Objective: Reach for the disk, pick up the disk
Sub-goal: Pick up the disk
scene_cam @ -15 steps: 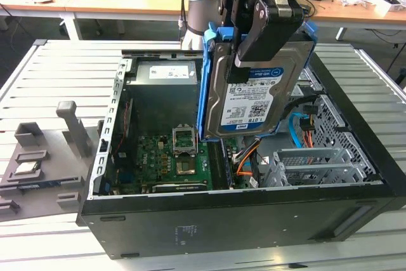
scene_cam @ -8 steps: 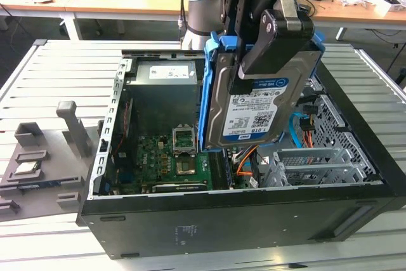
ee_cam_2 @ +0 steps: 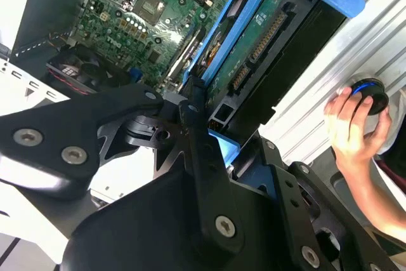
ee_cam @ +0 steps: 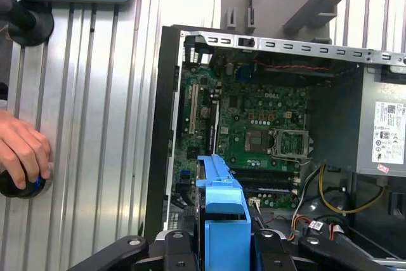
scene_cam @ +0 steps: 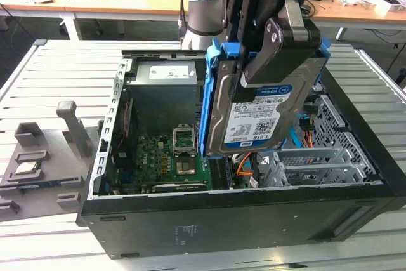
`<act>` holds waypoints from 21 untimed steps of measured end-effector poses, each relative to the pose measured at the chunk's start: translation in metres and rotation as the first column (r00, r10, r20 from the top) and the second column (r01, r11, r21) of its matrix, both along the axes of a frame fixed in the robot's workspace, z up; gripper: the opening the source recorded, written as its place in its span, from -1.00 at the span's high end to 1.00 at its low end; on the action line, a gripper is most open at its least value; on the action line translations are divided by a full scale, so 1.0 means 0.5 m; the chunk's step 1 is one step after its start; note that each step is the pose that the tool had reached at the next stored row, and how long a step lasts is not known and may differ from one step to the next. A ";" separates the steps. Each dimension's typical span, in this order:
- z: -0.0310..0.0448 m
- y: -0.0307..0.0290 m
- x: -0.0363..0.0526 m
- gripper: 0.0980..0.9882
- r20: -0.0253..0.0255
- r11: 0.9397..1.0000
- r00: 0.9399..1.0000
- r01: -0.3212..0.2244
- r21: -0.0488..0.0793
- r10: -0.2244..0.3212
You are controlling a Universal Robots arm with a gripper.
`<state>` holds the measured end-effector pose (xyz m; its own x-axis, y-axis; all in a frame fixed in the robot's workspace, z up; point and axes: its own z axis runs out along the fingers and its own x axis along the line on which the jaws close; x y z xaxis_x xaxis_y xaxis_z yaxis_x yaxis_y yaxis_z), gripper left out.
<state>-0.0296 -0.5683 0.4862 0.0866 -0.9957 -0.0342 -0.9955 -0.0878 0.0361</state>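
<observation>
The gripper (ee_cam_2: 212,115) clamps the disk (ee_cam_2: 254,42) by its flat faces above the green motherboard (ee_cam_2: 136,14); a person's hand (ee_cam_2: 352,131) touches a round knob (ee_cam_2: 371,93).

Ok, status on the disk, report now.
Gripper jaws shut on the disk, held upright above the open computer case. A person's hand rests on a button beside the case.

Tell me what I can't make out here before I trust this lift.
- Tool contact on the far face of the disk: exterior view, hidden by the disk itself.
- Disk label side: both wrist views, edge-on behind the blue frame.
- Drive bay where the disk sat: exterior view, partly blocked by the disk.
- Object under a person's hand: both wrist views, covered by the fingers.
</observation>
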 end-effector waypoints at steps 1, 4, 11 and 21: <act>0.000 -0.005 0.000 0.39 0.000 1.000 1.000 0.000 0.000 0.000; 0.000 -0.015 0.000 0.39 0.000 1.000 1.000 0.000 0.001 0.000; 0.000 -0.044 0.000 0.39 0.000 1.000 1.000 0.000 0.003 0.000; 0.000 -0.071 0.000 0.39 0.000 1.000 1.000 0.000 0.005 0.000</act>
